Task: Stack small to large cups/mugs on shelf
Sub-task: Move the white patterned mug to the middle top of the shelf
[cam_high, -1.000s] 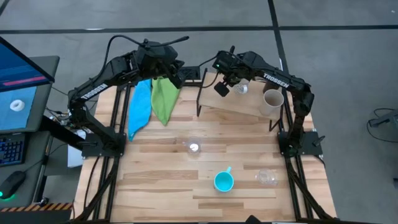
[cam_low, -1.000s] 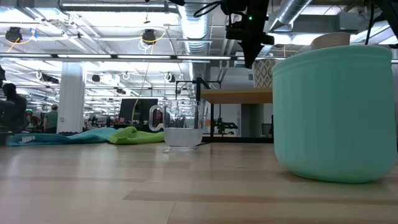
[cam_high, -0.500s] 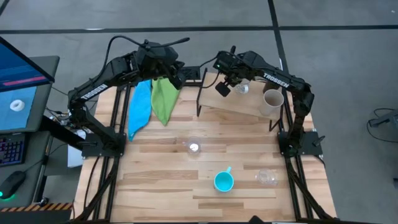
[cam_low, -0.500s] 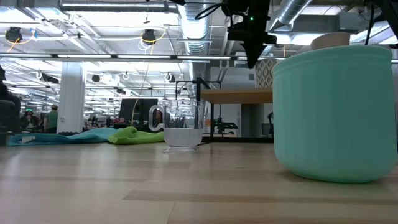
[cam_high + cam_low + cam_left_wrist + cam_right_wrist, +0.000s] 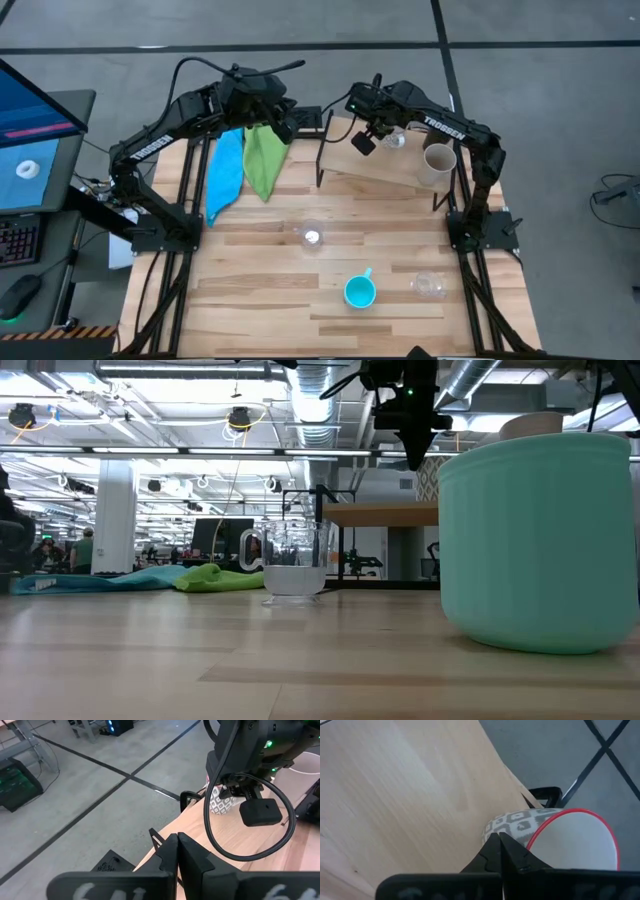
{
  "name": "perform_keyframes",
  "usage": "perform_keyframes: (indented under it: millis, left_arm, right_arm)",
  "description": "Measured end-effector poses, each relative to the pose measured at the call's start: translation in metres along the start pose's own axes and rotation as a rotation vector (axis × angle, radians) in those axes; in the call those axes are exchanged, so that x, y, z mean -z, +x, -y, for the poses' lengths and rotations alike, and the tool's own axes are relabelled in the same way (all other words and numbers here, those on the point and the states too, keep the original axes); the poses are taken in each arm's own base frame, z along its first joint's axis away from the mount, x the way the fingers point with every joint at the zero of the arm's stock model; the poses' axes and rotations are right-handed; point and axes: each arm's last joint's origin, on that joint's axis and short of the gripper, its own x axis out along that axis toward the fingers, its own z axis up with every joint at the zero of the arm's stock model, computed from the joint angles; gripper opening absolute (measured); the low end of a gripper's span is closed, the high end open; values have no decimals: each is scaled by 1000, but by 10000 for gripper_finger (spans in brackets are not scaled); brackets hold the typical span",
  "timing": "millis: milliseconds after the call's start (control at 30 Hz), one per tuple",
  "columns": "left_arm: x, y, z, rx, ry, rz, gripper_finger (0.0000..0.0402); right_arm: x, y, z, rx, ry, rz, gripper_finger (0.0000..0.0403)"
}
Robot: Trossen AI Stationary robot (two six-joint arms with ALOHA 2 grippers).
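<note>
Right wrist view shows the right gripper (image 5: 498,842) with its two dark fingers pressed together, nothing between them, their tips just in front of a patterned cup (image 5: 560,840) — grey-and-white outside, white inside, red rim — that stands on the shelf (image 5: 395,790). From above, in the high view, that gripper (image 5: 384,135) hangs over the shelf's far left part (image 5: 345,160), in the upper middle of the frame, with the patterned cup (image 5: 394,139) just beside it and a beige tumbler (image 5: 438,164) standing farther right on the same board. The left gripper (image 5: 177,847) also has its fingers closed flat against each other, empty; in the high view it (image 5: 287,126) sits at the upper left of centre, above a green cloth (image 5: 264,158) and a blue cloth (image 5: 225,172) lying on the table (image 5: 250,290). Lower in the frame, well apart from the shelf, a clear cup (image 5: 311,236) stands mid-table, a cyan mug (image 5: 359,290) with its handle stands nearer the bottom edge, and a second clear cup (image 5: 430,285) sits to its right. In the low view the cyan mug (image 5: 535,540) fills the right side — the clear cup (image 5: 293,568) stands behind it at centre.
</note>
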Motion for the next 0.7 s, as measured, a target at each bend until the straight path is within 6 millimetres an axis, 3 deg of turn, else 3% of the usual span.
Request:
perform_keyframes:
  millis: [700]
  left_arm:
    - [0,0,0,0,2,0,0]
  right_arm:
    - [3,3,10,28,10,-47,8]
